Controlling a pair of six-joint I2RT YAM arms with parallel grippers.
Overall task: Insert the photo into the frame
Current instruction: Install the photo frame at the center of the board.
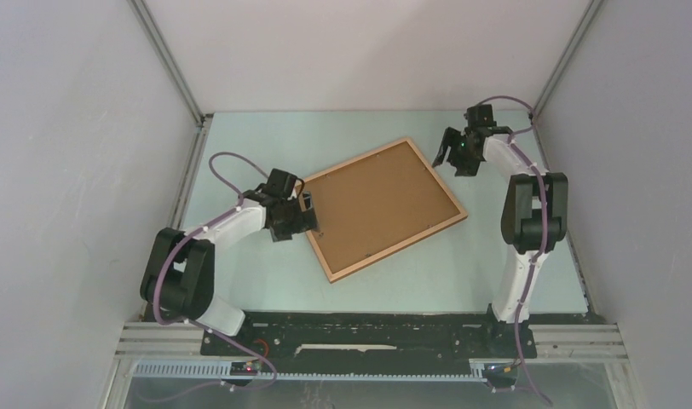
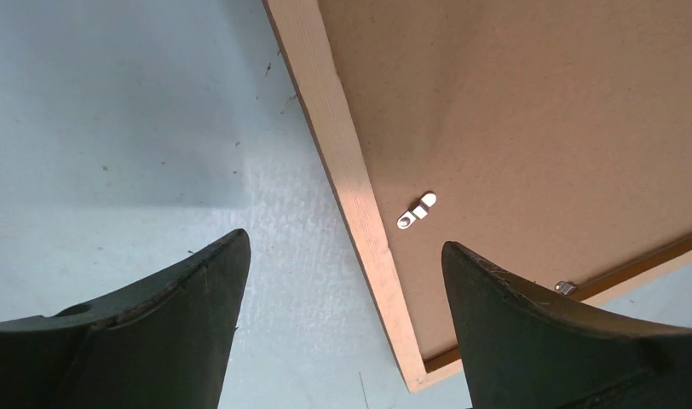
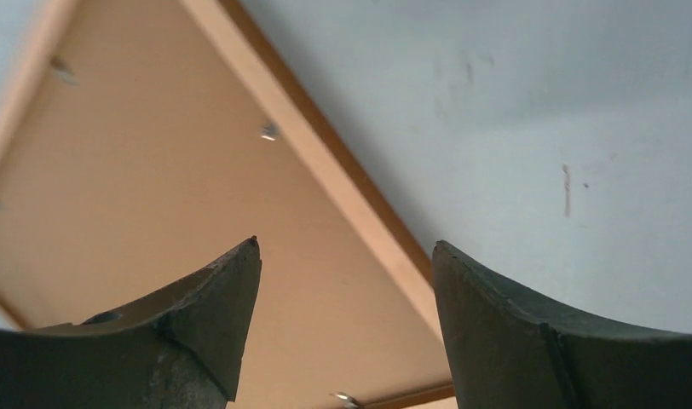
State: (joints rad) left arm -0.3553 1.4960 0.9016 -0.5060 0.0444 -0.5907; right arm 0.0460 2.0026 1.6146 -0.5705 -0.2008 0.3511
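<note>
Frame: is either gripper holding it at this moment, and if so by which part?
Nothing is held: the left gripper and the right gripper both hang open above the frame, at its rim.

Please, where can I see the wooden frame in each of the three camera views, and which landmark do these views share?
Top external: the frame lies tilted in the middle of the table.
Left wrist: one rail of the frame runs from the top edge down to the bottom centre.
Right wrist: one rail crosses diagonally from upper left to lower centre.
Shared landmark: the brown backing board inside it, with small metal clips.
</note>
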